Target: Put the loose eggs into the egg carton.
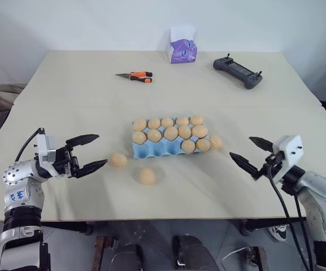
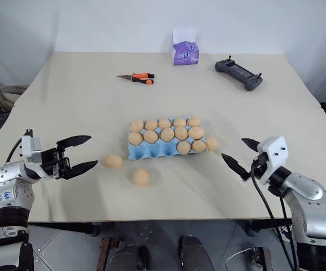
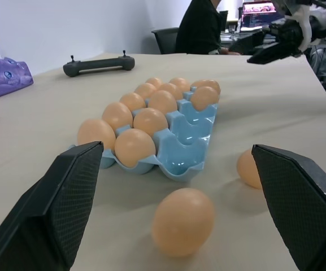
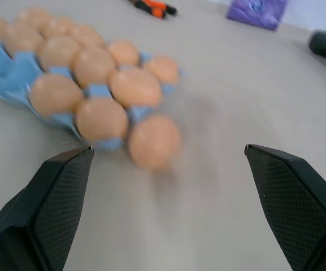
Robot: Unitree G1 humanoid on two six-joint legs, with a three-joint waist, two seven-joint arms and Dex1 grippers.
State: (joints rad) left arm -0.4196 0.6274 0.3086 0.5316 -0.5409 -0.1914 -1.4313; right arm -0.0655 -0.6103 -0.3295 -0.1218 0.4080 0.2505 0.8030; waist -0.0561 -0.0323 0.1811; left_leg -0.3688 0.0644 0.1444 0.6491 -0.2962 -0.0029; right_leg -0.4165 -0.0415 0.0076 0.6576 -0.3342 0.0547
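Both arms reach in low and level, lower left pincer point(image 1: 92, 151) and lower right pincer point(image 1: 246, 151) gaping wide, empty, flanking the egg carton point(image 1: 151, 149).

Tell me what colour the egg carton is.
The egg carton is light blue; its bare front cups show this best in the left wrist view.

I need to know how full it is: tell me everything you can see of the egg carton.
The egg carton is a light blue moulded tray without a lid, lying flat mid-table. Tan eggs fill its two far rows and the right two cups of the near row; three near cups stand empty. One loose egg lies against its right end.
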